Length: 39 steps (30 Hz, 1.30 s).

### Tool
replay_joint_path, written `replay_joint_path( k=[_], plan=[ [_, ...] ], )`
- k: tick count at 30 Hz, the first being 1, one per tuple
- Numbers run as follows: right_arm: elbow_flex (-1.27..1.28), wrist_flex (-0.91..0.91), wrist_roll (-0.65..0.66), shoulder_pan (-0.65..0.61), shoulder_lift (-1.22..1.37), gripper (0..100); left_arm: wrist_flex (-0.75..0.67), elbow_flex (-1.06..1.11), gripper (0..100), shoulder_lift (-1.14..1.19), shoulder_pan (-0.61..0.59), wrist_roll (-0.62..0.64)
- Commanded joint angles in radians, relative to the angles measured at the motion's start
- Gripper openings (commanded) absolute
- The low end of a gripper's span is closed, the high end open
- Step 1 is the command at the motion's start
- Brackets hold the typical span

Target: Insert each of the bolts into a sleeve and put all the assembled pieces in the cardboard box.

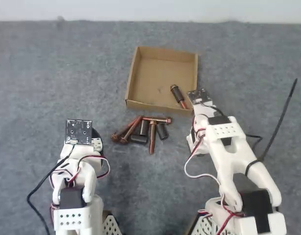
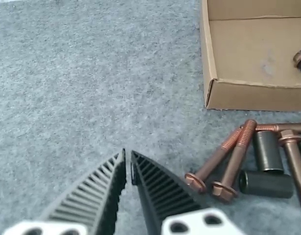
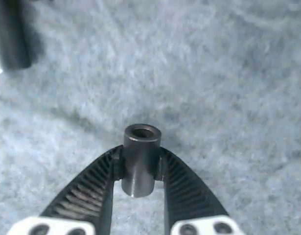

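Right gripper [image 3: 140,149] clamps a sleeve [image 3: 139,171]; left gripper [image 2: 128,157] sits closed, empty. One assembled piece [image 1: 178,96] lies in the cardboard box [image 1: 132,81]; four bolts [image 1: 151,134] lie loose on the tabletop [image 1: 42,73].

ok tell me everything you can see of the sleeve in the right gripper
The sleeve is a short, dark, dull-metal tube with a round open bore and no bolt in it. The right gripper's ribbed black fingers clamp its sides. Beneath it lies grey carpet; whether they touch is unclear.
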Motion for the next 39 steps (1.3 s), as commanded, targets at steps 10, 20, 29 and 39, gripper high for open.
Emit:
replay_joint_path(
  k=[10, 20, 29, 39],
  plan=[
    [-0.078, -0.035, 0.017, 0.278, 0.045, 0.6, 0.080, -0.145, 8, 0.014, 0.035, -0.101],
    [-0.087, -0.076, 0.009, 0.341, 0.050, 0.6, 0.087, -0.289, 14, 0.103, 0.166, -0.063],
    [-0.089, -0.097, 0.008, 0.371, 0.051, 0.6, -0.018, -0.599, 14, 0.727, 0.222, 0.121],
    [-0.089, -0.099, 0.006, 0.374, 0.051, 0.6, 0.107, -0.875, 14, 1.143, 0.511, 0.262]
  ],
)
